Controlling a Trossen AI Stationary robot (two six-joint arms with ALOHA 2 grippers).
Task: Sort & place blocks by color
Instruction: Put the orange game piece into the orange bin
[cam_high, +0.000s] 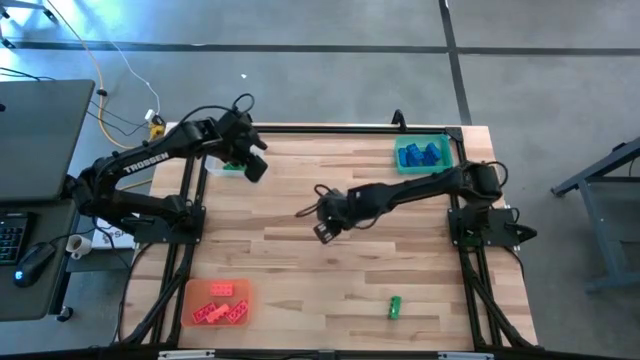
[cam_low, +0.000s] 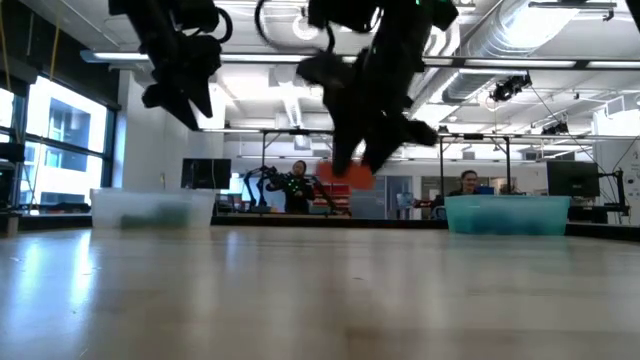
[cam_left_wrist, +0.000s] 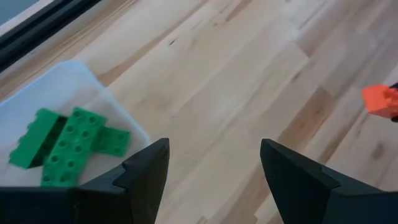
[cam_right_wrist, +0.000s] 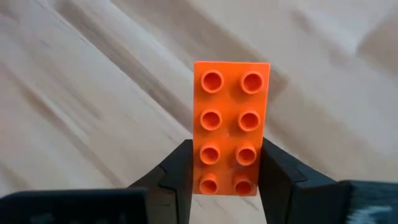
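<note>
While airborne mid-table, right end effector (cam_right_wrist: 227, 171) clamps orange brick (cam_right_wrist: 230, 127).

red blocks (cam_high: 221, 305): 4 | green blocks (cam_left_wrist: 65, 145): 4 | blue blocks (cam_high: 421, 155): cannot count | trays (cam_high: 402, 143): 3

Two matte black jointed arms; the left arm (cam_high: 150, 160) carries white TROSSEN lettering on its link

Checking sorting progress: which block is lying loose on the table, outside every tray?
The lone green block near the table's front edge; the others sit in trays or in the right end effector.
</note>
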